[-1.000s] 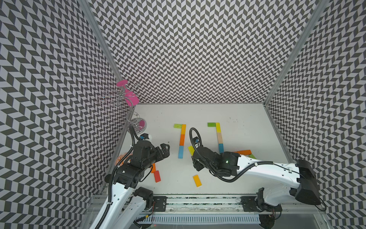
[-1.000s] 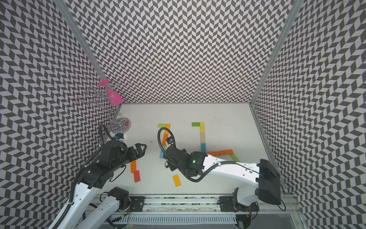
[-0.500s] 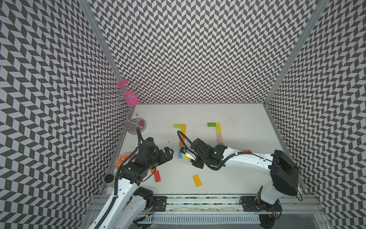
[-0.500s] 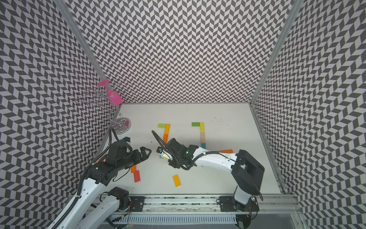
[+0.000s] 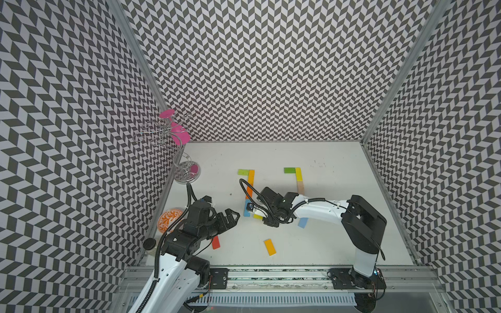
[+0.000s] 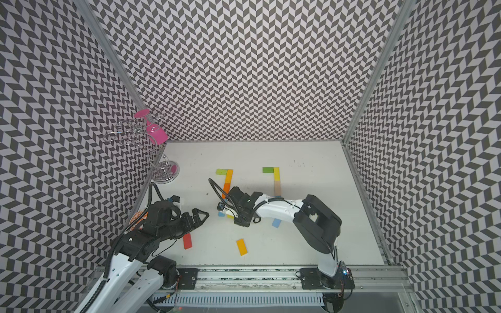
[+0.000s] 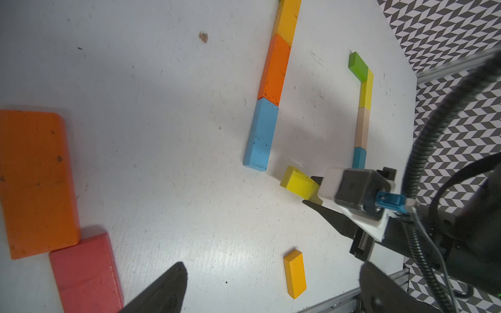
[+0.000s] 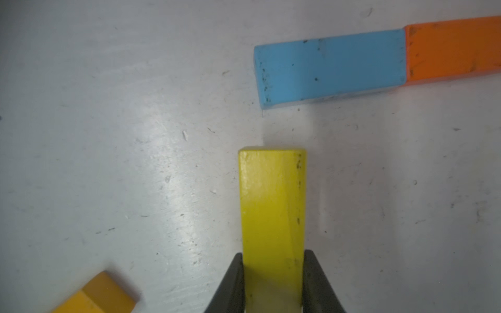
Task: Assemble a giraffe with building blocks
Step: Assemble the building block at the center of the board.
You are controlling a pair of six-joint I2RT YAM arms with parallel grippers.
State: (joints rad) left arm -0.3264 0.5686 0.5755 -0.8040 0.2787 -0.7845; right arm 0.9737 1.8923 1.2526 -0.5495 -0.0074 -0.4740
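My right gripper [image 8: 272, 260] is shut on a yellow block [image 8: 272, 203], held low over the table just short of the blue block [image 8: 329, 67] that ends the left column. That column runs blue [image 5: 246, 212], orange [image 5: 249, 191], amber [image 5: 251, 176], with a green block [image 5: 243, 172] at its top. A second column [image 5: 298, 174] with a green top [image 5: 289, 170] lies to the right. My left gripper [image 5: 231, 216] is open and empty above the table, near a red block [image 7: 86, 273] and an orange one [image 7: 35, 184].
A loose amber block [image 5: 270, 247] lies near the front edge and a light blue one [image 5: 302, 222] under my right forearm. An orange patterned bowl [image 5: 169, 220] and a wire stand [image 5: 187, 173] with pink pieces stand along the left wall.
My right arm folded, its elbow swinging left, while the gripper kept the yellow block near the blue block's end. My left gripper drifted slightly right and toward the front, staying open.
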